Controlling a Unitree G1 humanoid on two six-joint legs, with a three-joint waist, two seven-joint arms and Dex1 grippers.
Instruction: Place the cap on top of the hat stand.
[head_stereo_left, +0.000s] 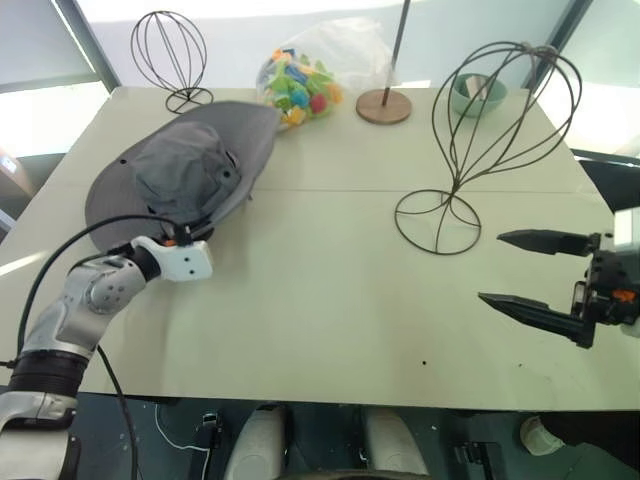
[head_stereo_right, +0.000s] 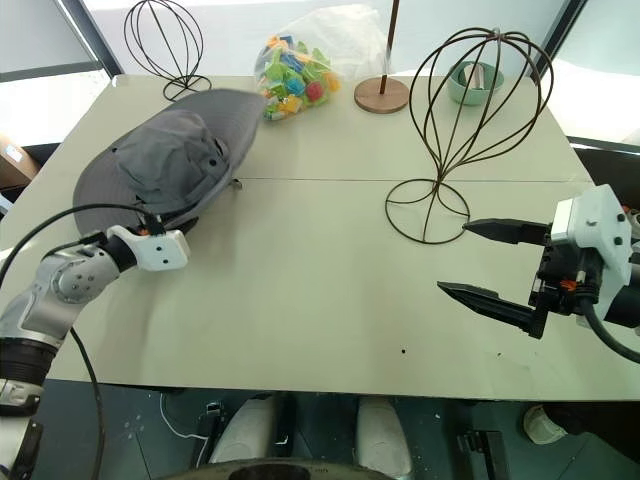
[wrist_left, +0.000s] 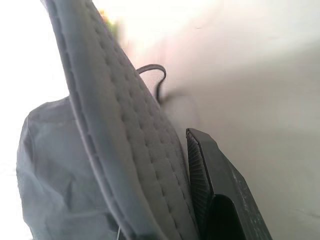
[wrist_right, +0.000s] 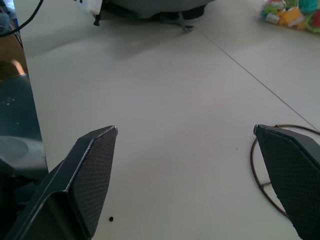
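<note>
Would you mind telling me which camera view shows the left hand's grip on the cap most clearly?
The left wrist view: the cap brim sits pressed against the left hand's ribbed finger. The two eye views show the whole cap, its brim edge lifted, but the contact is hidden there. The right wrist view catches just its far edge.

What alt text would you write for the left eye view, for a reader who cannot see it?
The left gripper is shut on the brim of the cap, which lies on a pale table. The tall hat stand is bare, and the right gripper is open beside it.
</note>
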